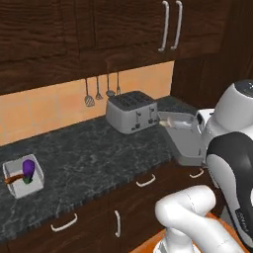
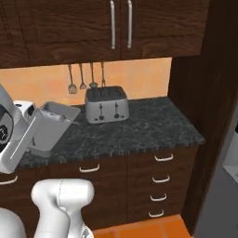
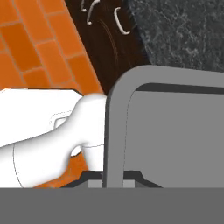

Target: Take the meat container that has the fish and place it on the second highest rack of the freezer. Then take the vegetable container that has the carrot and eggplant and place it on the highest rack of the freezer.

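I hold the grey meat container (image 1: pixel 187 144) tilted in the air over the right end of the counter, and the pale fish (image 1: pixel 174 122) shows at its upper rim. My gripper (image 3: pixel 114 177) is shut on that container's rim (image 3: pixel 114 131), which rises straight from between the fingertips. From the other side, the meat container (image 2: pixel 50 124) hangs beside my arm, left of the toaster. The white vegetable container (image 1: pixel 22 176) sits on the counter at the far left with the purple eggplant (image 1: pixel 28 168) and the orange carrot (image 1: pixel 13 179) in it. A grey freezer (image 2: pixel 222 186) edge stands at the far right.
A silver toaster (image 1: pixel 131 111) stands at the back of the dark stone counter (image 1: pixel 99 153), with utensils (image 1: pixel 98 90) hanging above it. Dark wood cupboards (image 1: pixel 99 29) hang overhead, and a tall dark panel (image 2: pixel 209 93) ends the counter on the right. Drawers (image 2: pixel 158 186) line the front below.
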{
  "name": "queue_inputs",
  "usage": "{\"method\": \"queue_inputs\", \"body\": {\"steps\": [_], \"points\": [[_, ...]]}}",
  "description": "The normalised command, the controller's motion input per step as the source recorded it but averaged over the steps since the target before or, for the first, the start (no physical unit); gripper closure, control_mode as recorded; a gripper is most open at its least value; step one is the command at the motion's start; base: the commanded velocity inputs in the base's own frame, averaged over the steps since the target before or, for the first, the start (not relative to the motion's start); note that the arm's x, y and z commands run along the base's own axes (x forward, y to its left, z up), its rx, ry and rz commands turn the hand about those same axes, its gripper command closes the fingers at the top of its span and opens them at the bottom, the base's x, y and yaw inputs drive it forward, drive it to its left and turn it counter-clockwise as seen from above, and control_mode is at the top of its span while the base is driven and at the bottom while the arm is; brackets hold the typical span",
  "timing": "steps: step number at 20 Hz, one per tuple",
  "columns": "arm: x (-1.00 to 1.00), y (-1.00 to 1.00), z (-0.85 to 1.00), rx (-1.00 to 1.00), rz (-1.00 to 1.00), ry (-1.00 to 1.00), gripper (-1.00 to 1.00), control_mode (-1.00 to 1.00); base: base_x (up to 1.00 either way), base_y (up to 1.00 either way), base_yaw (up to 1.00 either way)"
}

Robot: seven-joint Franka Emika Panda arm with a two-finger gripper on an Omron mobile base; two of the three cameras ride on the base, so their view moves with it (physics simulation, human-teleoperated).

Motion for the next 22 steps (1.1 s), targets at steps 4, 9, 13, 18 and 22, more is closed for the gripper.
{"method": "queue_inputs", "body": {"steps": [4, 9, 13, 18, 22], "points": [[0.0, 0.0, 0.0, 0.0, 0.0, 0.0, 1.0, 1.0, -0.38, 0.16, -0.89], [0.0, 0.0, 0.0, 0.0, 0.0, 0.0, 1.0, 1.0, -0.53, 0.06, -0.86], [0.0, 0.0, 0.0, 0.0, 0.0, 0.0, 1.0, 1.0, -0.39, -0.29, -0.71], [0.0, 0.0, 0.0, 0.0, 0.0, 0.0, 1.0, 1.0, -0.06, -0.62, -0.67], [0.0, 0.0, 0.0, 0.0, 0.0, 0.0, 1.0, 1.0, 0.05, -0.74, -0.59]]}}
